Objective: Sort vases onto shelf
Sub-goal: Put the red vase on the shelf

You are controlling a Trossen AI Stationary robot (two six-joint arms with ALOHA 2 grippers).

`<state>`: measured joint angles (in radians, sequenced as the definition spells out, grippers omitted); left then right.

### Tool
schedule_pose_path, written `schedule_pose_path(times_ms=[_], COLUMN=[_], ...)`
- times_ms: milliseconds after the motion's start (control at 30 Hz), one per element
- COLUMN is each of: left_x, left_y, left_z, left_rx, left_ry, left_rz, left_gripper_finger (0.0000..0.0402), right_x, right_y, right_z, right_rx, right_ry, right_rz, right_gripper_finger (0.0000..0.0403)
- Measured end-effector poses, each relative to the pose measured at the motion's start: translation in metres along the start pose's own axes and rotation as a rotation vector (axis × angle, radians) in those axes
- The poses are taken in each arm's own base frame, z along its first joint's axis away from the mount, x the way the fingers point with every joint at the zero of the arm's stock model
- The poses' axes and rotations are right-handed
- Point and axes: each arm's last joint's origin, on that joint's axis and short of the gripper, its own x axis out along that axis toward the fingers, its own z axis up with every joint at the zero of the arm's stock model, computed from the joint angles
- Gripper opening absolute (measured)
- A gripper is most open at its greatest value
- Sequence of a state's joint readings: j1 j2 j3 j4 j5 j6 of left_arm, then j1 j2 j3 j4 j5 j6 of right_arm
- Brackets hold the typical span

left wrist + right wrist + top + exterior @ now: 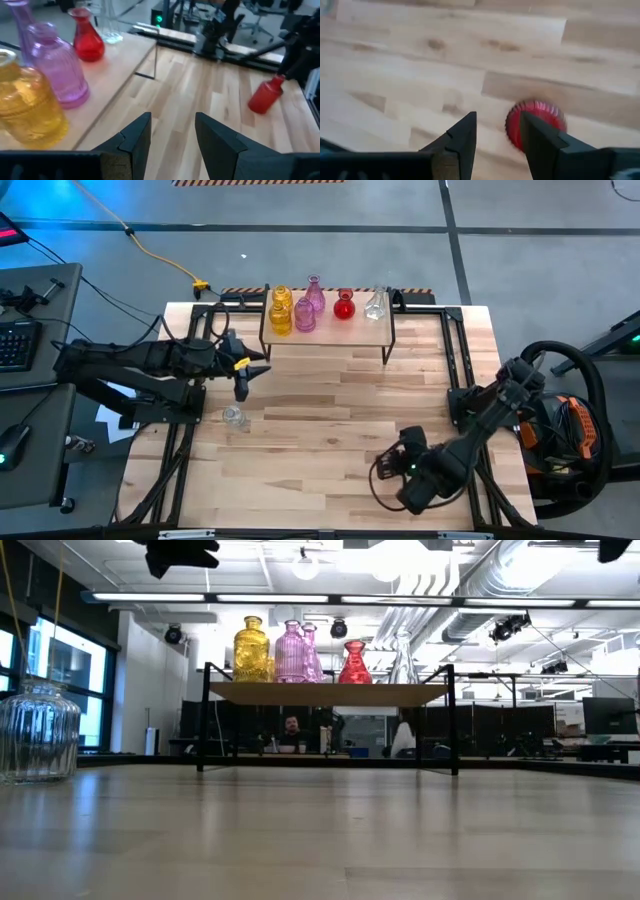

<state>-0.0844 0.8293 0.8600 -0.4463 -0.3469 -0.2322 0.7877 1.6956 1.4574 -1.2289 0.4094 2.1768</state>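
Note:
The shelf [330, 332] stands at the table's far edge and carries two yellow vases [281, 311], two pink vases [308, 306], a red vase [344, 305] and a clear vase [376, 304], all upright. Another clear vase [234, 417] stands on its base on the table's left part. My left gripper [240, 388] hovers open and empty between it and the shelf. A second red vase [267, 95] sits tilted on the table near my right arm. My right gripper [497, 140] is open low over the table's near right; that red vase [535, 125] shows partly behind one finger. My right gripper comes down slanting over the second red vase. The vase's round end [512, 125] shows beside and behind one finger [542, 142], partly in the gap between the fingers. I cannot tell whether that finger touches it.
The shelf's thin black legs [205, 720] stand on the butcher-block table [330, 400], which has bare wood across its middle. Black arm frames [455, 350] run along both table sides. A desk with a keyboard [15, 345] stands left of the table.

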Motion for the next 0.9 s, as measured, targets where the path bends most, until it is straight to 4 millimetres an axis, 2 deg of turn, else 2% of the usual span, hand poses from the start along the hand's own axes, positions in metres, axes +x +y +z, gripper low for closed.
schedule_pose_path(times_ms=[433, 533, 700, 900], left_x=[-0.009, -0.009, -0.009, -0.009], left_y=[0.01, 0.01, 0.01, 0.01], left_z=[0.005, 0.004, 0.004, 0.004], left_rx=[-0.032, -0.031, -0.031, -0.032], left_ry=[-0.043, -0.038, -0.039, -0.039], left_rz=[0.006, 0.006, 0.005, 0.004], left_gripper_finger=[0.0145, 0.0145, 0.0145, 0.0145], right_x=[0.0, 0.003, 0.008, 0.013], right_y=[-0.009, -0.007, -0.003, 0.002], right_z=[0.011, 0.012, 0.017, 0.026], right_rx=[-0.072, -0.077, -0.186, -0.159], right_ry=[-0.117, -0.117, -0.091, -0.086], right_rz=[-0.083, -0.088, -0.127, -0.143], right_gripper_finger=[0.0131, 0.0131, 0.0131, 0.0131])
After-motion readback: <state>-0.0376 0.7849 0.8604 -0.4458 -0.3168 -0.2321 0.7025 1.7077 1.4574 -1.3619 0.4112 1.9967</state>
